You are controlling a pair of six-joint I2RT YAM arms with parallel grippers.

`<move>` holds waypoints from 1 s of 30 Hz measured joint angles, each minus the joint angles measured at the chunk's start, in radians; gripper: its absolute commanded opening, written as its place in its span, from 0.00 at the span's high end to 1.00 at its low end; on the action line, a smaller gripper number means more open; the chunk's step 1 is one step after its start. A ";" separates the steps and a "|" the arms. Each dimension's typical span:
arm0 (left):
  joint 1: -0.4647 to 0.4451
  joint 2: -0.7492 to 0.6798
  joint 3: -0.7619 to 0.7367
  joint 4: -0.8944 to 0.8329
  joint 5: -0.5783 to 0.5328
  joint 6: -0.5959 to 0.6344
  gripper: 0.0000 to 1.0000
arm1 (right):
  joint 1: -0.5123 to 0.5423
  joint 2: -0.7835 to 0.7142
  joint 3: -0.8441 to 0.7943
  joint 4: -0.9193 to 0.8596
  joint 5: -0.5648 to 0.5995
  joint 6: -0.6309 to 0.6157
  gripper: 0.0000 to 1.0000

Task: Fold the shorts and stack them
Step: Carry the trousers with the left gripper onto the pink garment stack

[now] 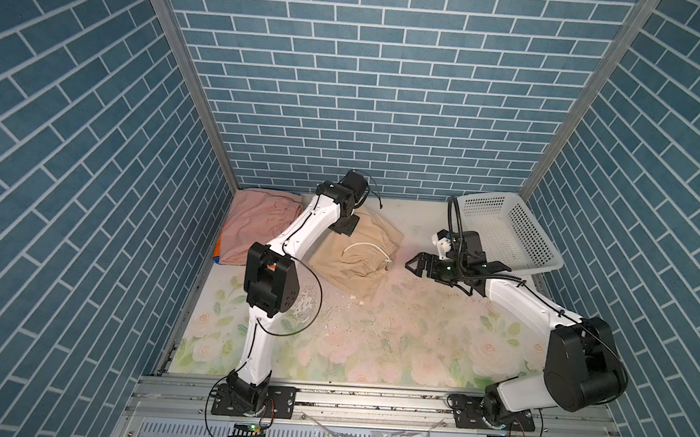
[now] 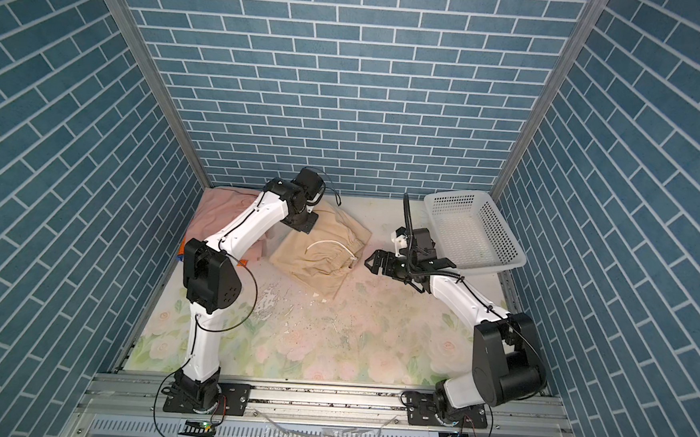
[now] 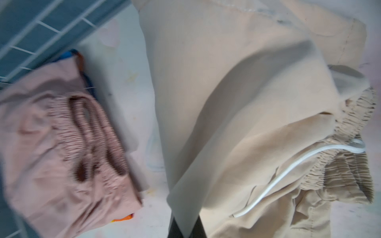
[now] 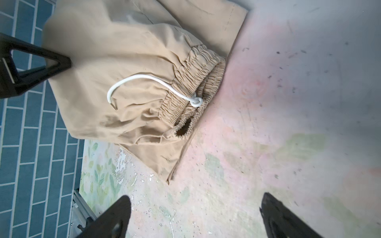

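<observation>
The beige shorts (image 1: 354, 257) (image 2: 321, 253) lie rumpled at the middle back of the table, with a white drawstring (image 4: 144, 77) across the gathered waist. My left gripper (image 1: 346, 224) (image 3: 186, 225) is shut on their far edge, and cloth drapes out from between the jaws. The pink shorts (image 1: 256, 222) (image 3: 51, 144) lie folded in the back left corner. Under them the rainbow-striped shorts (image 1: 216, 249) show only an orange and blue edge. My right gripper (image 1: 414, 265) (image 4: 194, 206) hovers open just right of the beige waist, holding nothing.
A white perforated basket (image 1: 526, 234) (image 2: 493, 232) stands tilted at the back right, behind the right arm. Blue brick-pattern walls close in the back and both sides. The floral table mat (image 1: 395, 334) is worn and flecked with bits in the middle.
</observation>
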 measured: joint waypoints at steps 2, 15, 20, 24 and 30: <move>0.002 0.011 0.055 -0.042 -0.092 0.039 1.00 | 0.026 0.037 0.045 0.013 0.000 0.010 0.01; 0.122 0.056 0.196 -0.061 -0.417 0.213 1.00 | 0.144 0.263 0.289 0.055 -0.015 0.032 0.01; 0.186 0.056 0.221 -0.046 -0.420 0.247 1.00 | 0.166 0.337 0.364 0.057 -0.029 0.044 0.01; 0.216 0.047 0.255 -0.029 -0.409 0.255 1.00 | 0.175 0.391 0.421 0.059 -0.042 0.051 0.01; 0.247 0.008 0.254 0.010 -0.341 0.259 1.00 | 0.181 0.441 0.485 0.060 -0.061 0.051 0.01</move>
